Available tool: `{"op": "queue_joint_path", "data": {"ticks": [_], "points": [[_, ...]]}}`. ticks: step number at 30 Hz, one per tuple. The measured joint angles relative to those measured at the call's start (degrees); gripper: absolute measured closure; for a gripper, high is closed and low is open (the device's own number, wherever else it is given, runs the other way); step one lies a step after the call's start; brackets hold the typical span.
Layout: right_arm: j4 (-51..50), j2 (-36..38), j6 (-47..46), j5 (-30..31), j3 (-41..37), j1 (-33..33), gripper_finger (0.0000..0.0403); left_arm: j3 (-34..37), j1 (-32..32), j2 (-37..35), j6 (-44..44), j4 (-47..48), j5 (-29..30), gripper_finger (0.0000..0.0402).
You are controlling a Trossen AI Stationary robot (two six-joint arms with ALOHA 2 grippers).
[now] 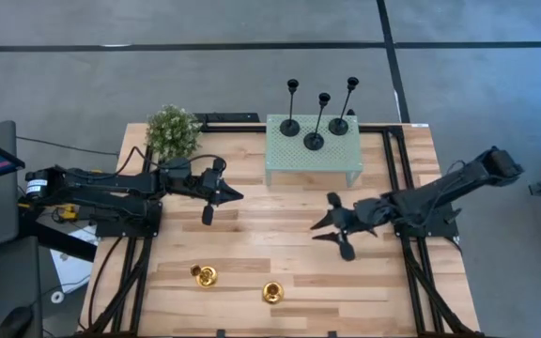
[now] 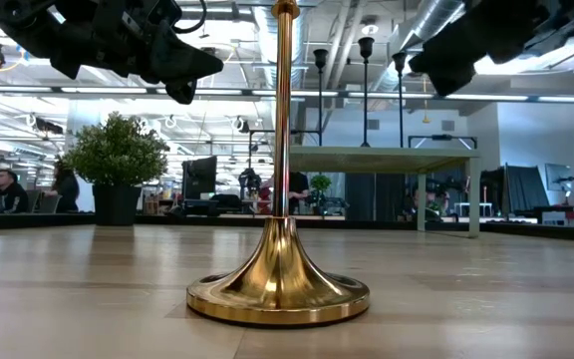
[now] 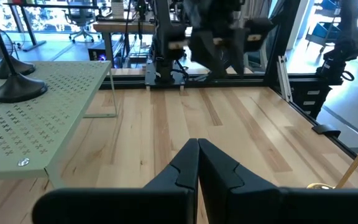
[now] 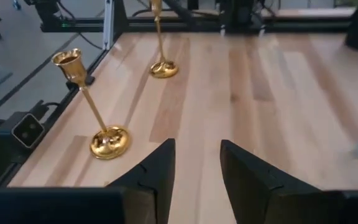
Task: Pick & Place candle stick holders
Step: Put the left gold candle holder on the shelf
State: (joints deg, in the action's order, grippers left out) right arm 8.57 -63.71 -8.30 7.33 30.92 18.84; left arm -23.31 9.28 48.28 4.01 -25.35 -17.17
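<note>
Three black candle stick holders stand upright by their round bases on the pale green mesh stand at the table's far side. Two gold holders stand upright near the front edge; both show in the right wrist view. My left gripper is shut and empty above the table, left of the stand. My right gripper is open and empty above the table's middle right, its fingers pointing toward the left edge, with the gold holders ahead of it and nearer the front edge.
A small green bushy plant stands at the far left corner. The mesh stand's legs rest on the table at the middle of the far side. The gold holders stand between the two grippers and the front edge. People sit in the room beyond.
</note>
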Motion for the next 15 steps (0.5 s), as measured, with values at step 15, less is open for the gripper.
{"op": "queue_joint_path", "data": {"ticks": [15], "points": [[19.97,-13.68,-6.86,0.02,0.00,7.22,0.0284,-0.02,-7.43,0.57,-6.38,-0.62,-13.17,0.0397]]}}
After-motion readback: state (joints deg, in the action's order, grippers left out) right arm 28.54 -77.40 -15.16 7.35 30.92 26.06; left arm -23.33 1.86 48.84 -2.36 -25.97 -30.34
